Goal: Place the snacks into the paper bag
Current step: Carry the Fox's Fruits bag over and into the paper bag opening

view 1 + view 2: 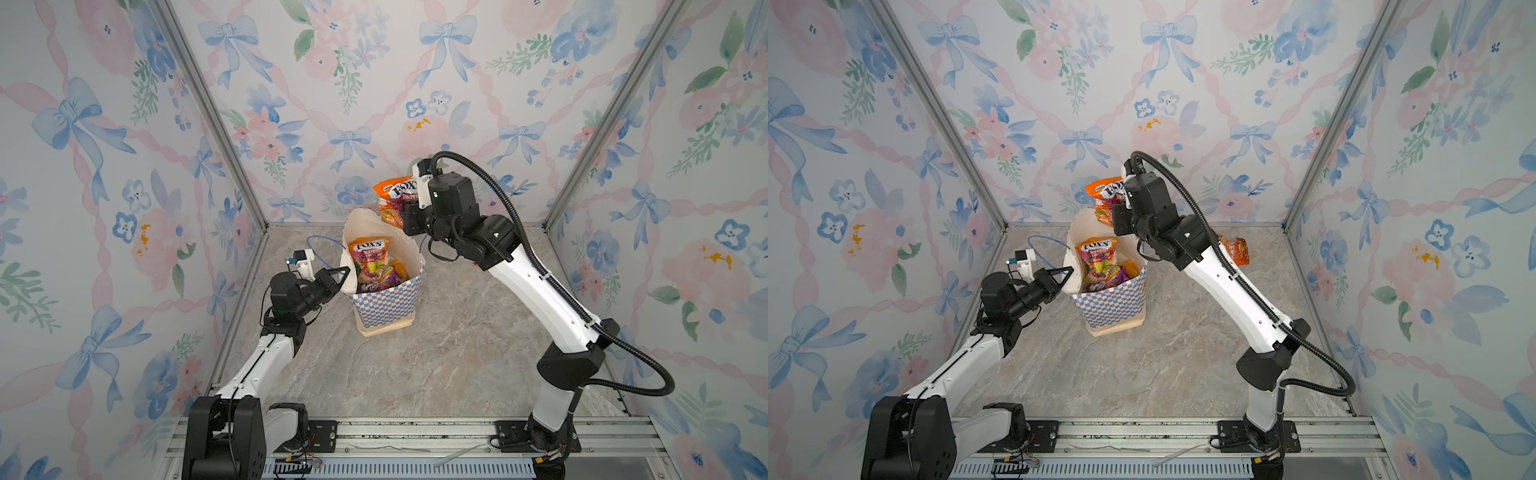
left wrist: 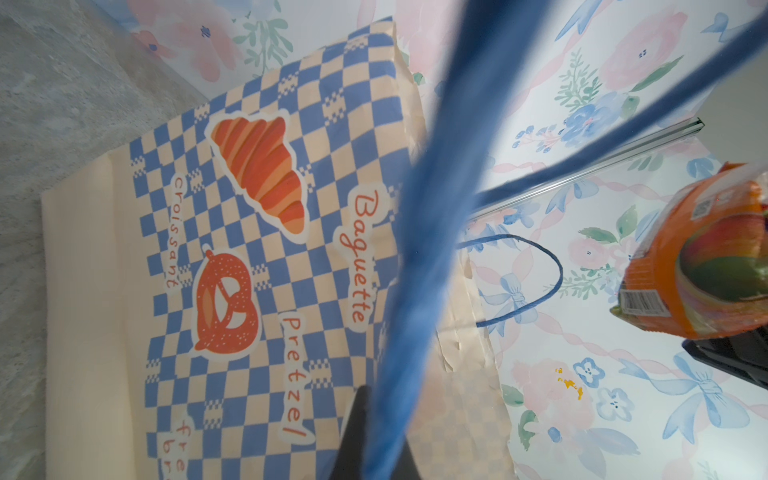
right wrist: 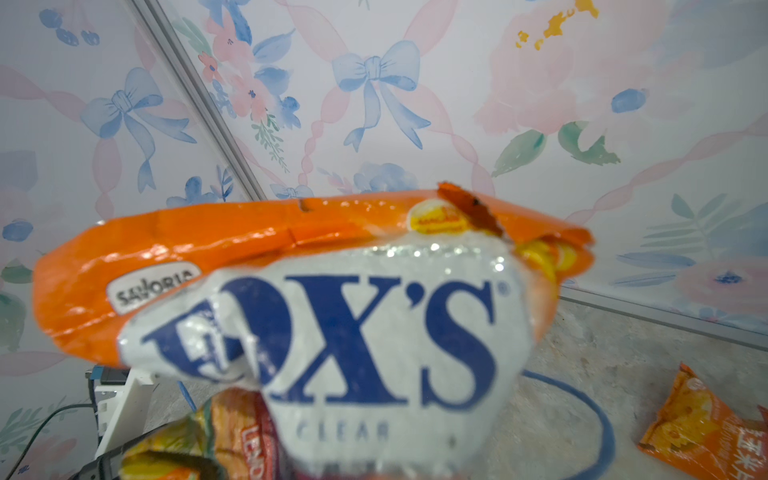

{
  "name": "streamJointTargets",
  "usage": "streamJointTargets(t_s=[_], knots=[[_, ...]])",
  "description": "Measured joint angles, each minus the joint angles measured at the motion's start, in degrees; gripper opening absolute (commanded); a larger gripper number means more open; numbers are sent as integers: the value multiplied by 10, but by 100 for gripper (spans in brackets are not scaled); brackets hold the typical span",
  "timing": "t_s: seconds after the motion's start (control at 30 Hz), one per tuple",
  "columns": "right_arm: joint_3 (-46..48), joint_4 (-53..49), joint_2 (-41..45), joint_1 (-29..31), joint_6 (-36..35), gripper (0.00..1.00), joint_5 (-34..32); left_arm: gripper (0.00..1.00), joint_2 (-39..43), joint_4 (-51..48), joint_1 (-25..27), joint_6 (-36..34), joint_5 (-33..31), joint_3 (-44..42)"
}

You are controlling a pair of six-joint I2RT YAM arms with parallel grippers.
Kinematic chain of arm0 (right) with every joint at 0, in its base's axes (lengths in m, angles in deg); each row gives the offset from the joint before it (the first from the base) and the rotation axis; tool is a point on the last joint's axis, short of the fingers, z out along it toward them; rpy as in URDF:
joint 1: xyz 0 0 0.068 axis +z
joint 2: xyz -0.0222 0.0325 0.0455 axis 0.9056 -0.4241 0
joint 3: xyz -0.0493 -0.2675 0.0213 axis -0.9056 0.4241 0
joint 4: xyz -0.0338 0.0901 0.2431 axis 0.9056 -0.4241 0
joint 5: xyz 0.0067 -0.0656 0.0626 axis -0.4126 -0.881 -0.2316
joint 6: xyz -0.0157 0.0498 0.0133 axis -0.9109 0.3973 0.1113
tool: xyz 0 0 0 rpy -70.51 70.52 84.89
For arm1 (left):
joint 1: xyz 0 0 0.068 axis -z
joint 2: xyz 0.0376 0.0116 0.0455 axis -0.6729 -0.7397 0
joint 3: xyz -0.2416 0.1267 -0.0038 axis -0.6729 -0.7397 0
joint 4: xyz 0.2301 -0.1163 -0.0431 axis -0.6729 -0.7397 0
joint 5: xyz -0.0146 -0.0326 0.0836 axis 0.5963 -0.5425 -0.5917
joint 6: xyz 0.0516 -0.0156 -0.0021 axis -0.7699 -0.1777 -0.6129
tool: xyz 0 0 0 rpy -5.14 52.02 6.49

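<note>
The paper bag (image 1: 388, 299) (image 1: 1113, 301) (image 2: 137, 257) stands upright and open in the middle of the table. Several snacks (image 1: 368, 259) (image 1: 1098, 257) lie inside it, an orange FOX'S packet on top. My left gripper (image 1: 345, 273) (image 1: 1070, 271) (image 2: 382, 453) is shut on the bag's left rim, where the blue cord handle (image 2: 432, 199) runs. My right gripper (image 1: 397, 216) (image 1: 1111, 214) (image 3: 374, 471) is shut on another orange FOX'S packet (image 1: 395, 193) (image 1: 1106, 191) (image 3: 332, 316) (image 2: 698, 257), held above the bag's far rim. One more orange packet (image 1: 1235, 251) (image 3: 702, 432) lies on the table to the right.
Floral walls with aluminium posts (image 1: 212, 112) close in the marble table (image 1: 436, 365) on three sides. A metal rail (image 1: 415, 432) with both arm bases runs along the front edge. The bag's far cord handle (image 3: 598, 415) hangs over the table.
</note>
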Motion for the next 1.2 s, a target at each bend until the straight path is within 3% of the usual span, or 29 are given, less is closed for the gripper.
streamJointTargets(t_s=[0.27,0.73,1.2], knots=[[-109,-82,-120,6,-1,0,37,0,0,0,0,0,-2,0],[-30,-159,-132,45,29,0,65,0,-4,7,0,0,-2,0],[-15,-227,-132,64,88,0,57,0,-4,14,0,9,-8,-3]])
